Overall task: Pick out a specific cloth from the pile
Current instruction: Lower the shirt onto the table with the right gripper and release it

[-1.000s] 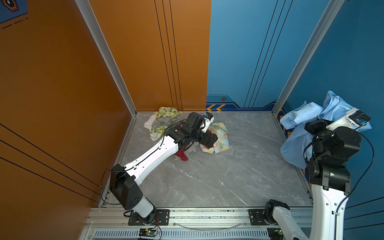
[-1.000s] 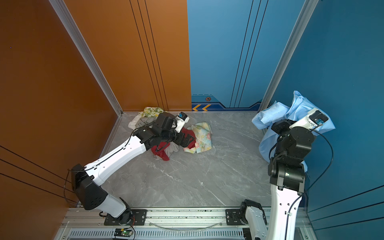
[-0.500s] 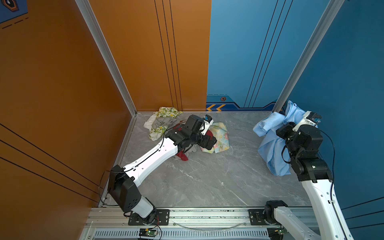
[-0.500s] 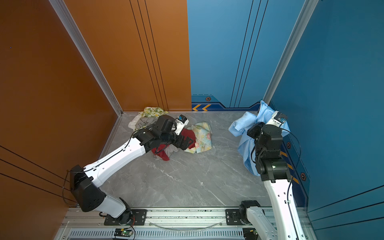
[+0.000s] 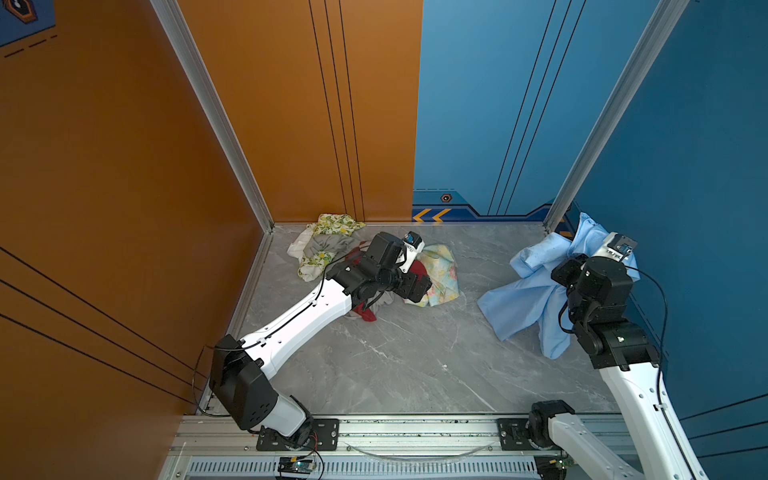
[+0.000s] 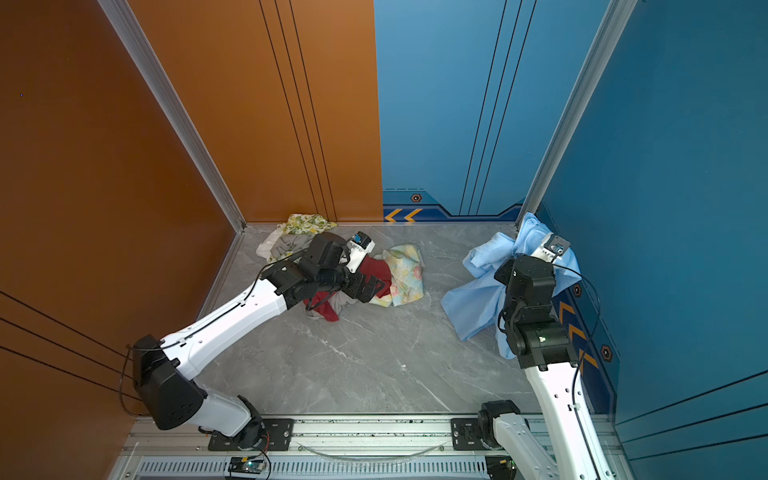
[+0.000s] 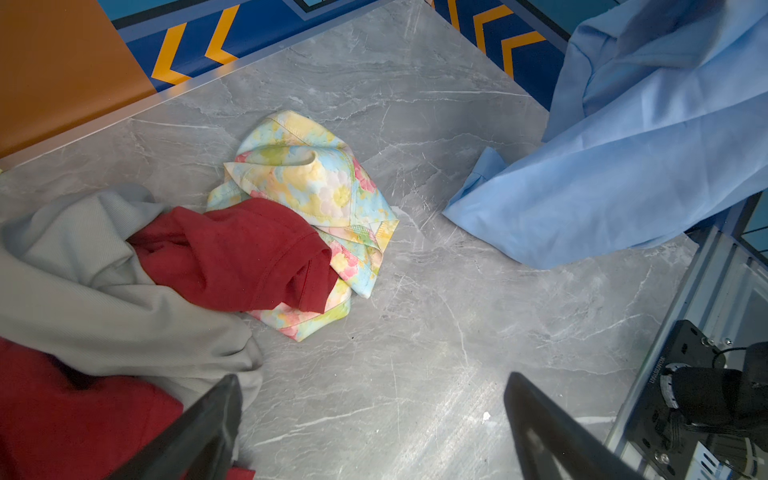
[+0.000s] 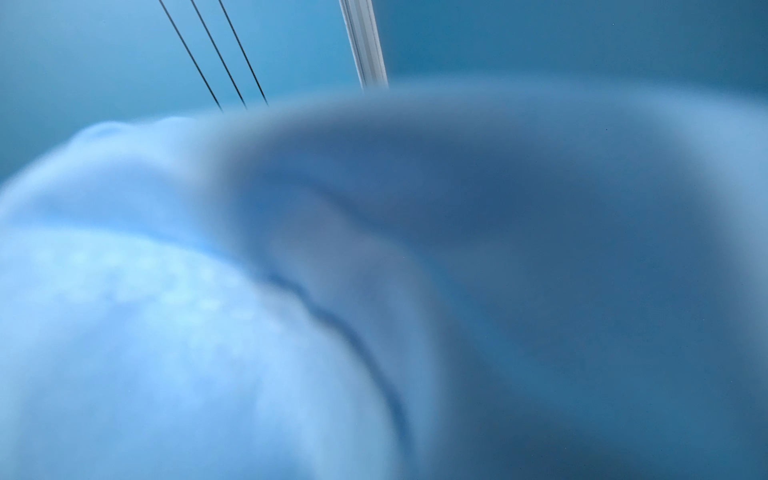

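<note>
Firstly, at the far left corner, a lemon-print yellow-and-white cloth (image 5: 336,222) lies against the orange wall. It forms the edge of the pile of mixed garments (image 5: 326,247), together with a grey ribbed garment (image 7: 104,299) and a dark red garment (image 7: 232,253). The left pincer (image 7: 372,399) hovers low over this pile, jaws wide apart and nothing between them. A pastel floral cloth (image 7: 311,178) lies just beyond it, partly under the red one. Bare grey marbled bench (image 5: 415,365) separates the pile from the item sought. That item, the large light sky-blue shirt-like garment (image 5: 523,299), is well apart at the right side. It is gathered up at the right arm (image 5: 598,286) near the blue wall and drapes downward, its lower folds appearing to reach the bench. The right pincer is judged clamped together on a bunch of this blue garment, since the fabric hangs from where its jaws would be. By judgement, extraction is done and the garment is being set aside. The next move calls for laying it down clear of the pile and releasing, without dragging the hem toward the other garments. Not verifiable: the right pincer's jaws are buried in fabric in both top views, the right wrist view shows only blurred blue cloth, and the left arm covers the pile's middle.
</note>
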